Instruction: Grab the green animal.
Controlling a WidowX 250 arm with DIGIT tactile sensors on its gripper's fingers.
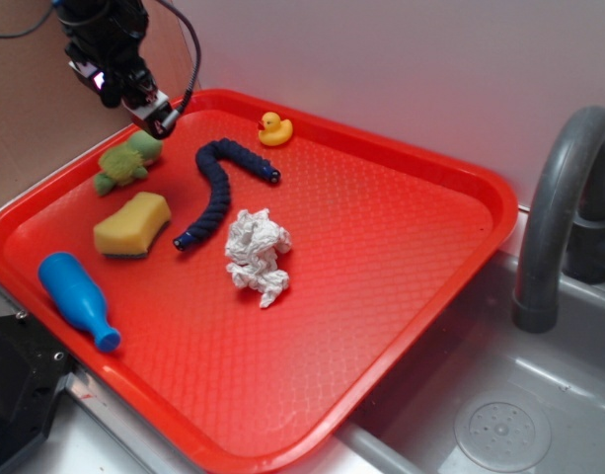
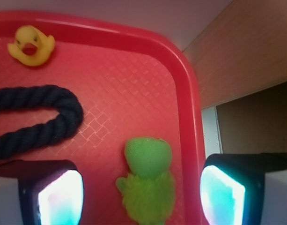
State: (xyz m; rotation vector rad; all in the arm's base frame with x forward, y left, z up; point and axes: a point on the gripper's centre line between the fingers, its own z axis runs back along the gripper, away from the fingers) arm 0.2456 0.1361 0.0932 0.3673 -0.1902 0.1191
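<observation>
Right now the tool [image 1: 156, 116] hangs released, its two lit pads [image 2: 60, 197] spread wide and nothing between them. Just below it lies the green animal [image 1: 126, 163] — in the wrist view it sits between the pads, head pointing away from the tool, not touched by either. It rests on the red tray [image 1: 411, 247], close to the tray's rim on the tool's side. Beyond the animal's head a dark blue rope [image 1: 218, 193] curves across the tray, and farther off stands a yellow duck [image 1: 274, 128]. A yellow sponge [image 1: 132, 224] lies near the animal — apart from it.
</observation>
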